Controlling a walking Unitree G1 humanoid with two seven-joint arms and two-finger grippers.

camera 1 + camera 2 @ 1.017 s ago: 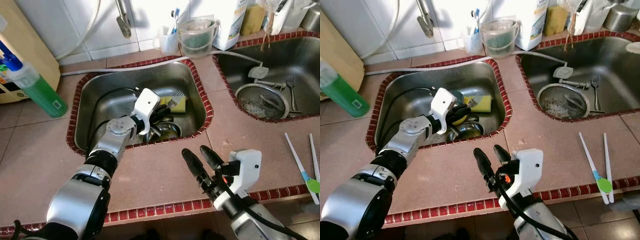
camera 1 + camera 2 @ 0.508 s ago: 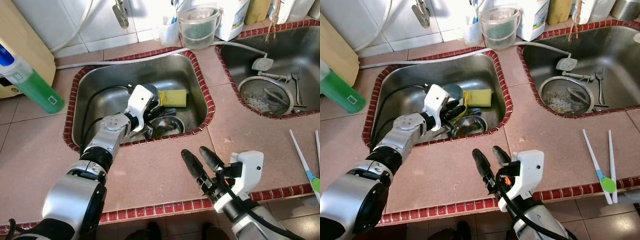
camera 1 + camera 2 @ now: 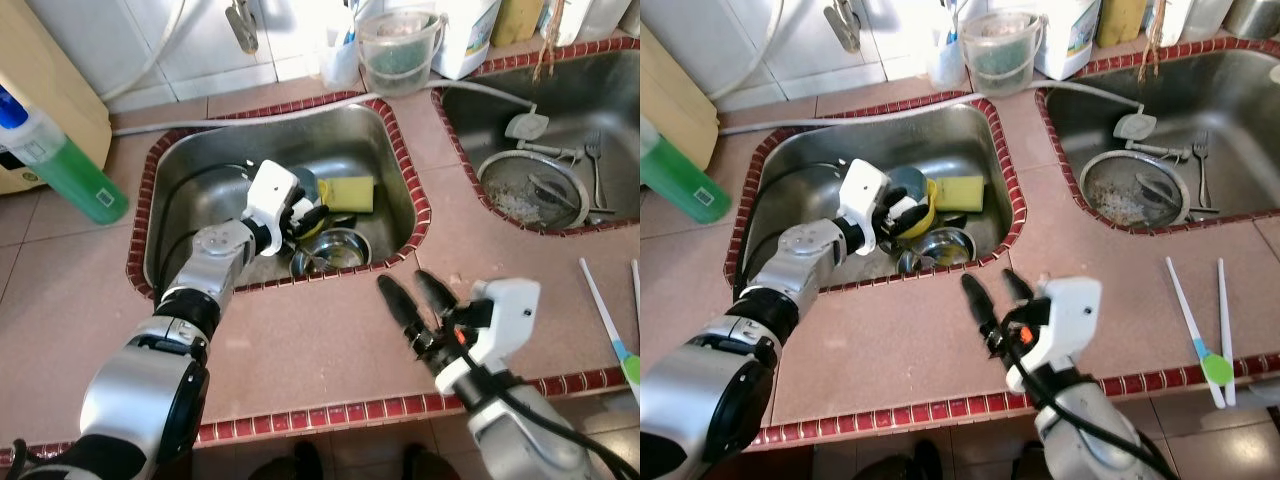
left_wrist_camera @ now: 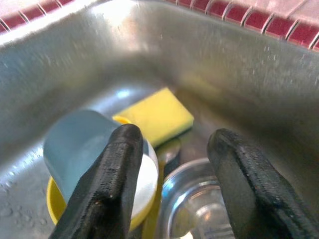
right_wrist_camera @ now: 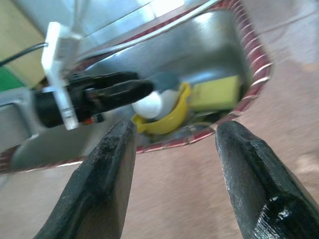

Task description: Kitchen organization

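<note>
Reaching into the left sink (image 3: 165,215) at frame centre, the left gripper (image 3: 308,216) spreads its fingers, empty, beside the blue-grey cup (image 4: 79,149) lying in the yellow bowl (image 3: 917,218), while the right gripper (image 3: 412,300) hovers open, empty, over the counter (image 3: 300,335) below.

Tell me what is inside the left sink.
The left sink holds a yellow sponge, a steel bowl, a yellow dish with a pale blue cup in it, and the open left hand. Anything under the dishes is hidden.
</note>
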